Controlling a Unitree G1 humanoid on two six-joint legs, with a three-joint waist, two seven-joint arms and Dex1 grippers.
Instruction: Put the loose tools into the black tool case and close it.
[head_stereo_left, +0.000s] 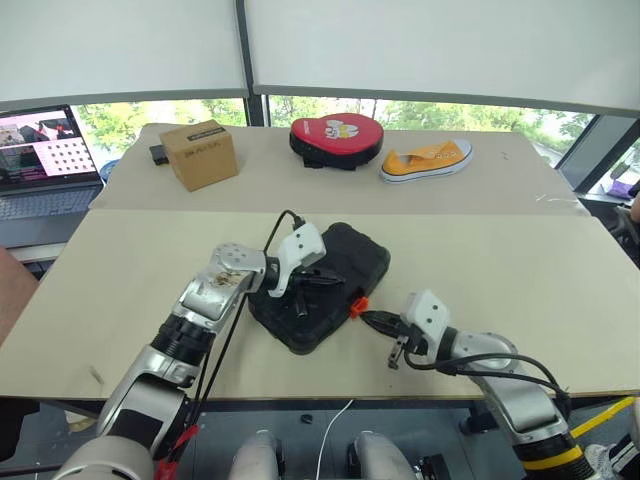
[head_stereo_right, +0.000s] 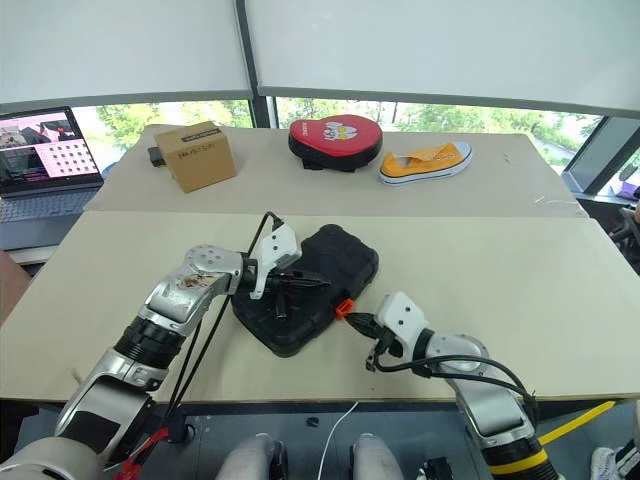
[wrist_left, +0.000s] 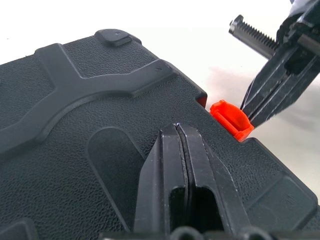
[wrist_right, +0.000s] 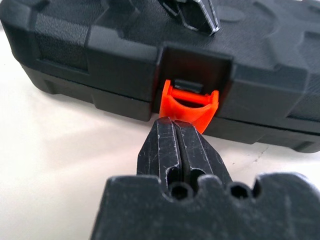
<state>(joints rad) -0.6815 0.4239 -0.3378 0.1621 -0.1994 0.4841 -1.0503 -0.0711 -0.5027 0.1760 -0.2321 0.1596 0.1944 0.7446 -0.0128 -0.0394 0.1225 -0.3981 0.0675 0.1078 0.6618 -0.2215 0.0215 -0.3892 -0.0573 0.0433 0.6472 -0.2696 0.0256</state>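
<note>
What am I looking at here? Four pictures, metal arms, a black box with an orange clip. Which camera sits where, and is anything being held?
This is a two-armed humanoid robot. The two wide pictures come from cameras in its head, looking down over a pale table. The two close-ups come from cameras on its wrists.

In the middle lies the black tool case, lid down. The left gripper, fingers shut, presses on the lid. The right gripper, also shut, has its tips at the orange latch, which still sticks out. Neither holds anything.

At the far side sit a cardboard box, a red heart-shaped pad, a yellow shoe and a laptop.
</note>
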